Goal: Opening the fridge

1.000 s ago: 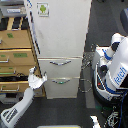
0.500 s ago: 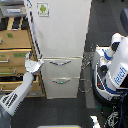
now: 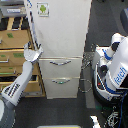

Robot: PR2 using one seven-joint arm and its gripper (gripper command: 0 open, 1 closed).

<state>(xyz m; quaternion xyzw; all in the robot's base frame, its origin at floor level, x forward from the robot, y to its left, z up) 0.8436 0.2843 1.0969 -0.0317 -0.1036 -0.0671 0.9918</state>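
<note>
Filling the centre of the frame, the tall white fridge (image 3: 62,45) is standing upright, its large upper door taking up the top half and carrying a small green sticker (image 3: 43,8) near the upper left corner. Below that door, two white drawers are sitting one above the other, each with a curved silver handle: the upper handle (image 3: 60,63) and the lower handle (image 3: 61,81).

Rising from the lower left corner of the frame, a grey-and-white robot arm (image 3: 17,85) is reaching diagonally toward the fridge's left edge. Its pincer (image 3: 35,51) is sitting at mid-height against that edge, near the bottom of the upper door; the fingers seem to be spread apart, though whether they are touching the door edge is too blurred to tell.

Behind the arm, along the left side of the frame, a tan wooden drawer cabinet (image 3: 11,50) is standing just beside the fridge. At the right side of the frame, a white-and-blue robot body (image 3: 114,70) is standing on the dark floor (image 3: 65,112), close to the fridge's right side.
</note>
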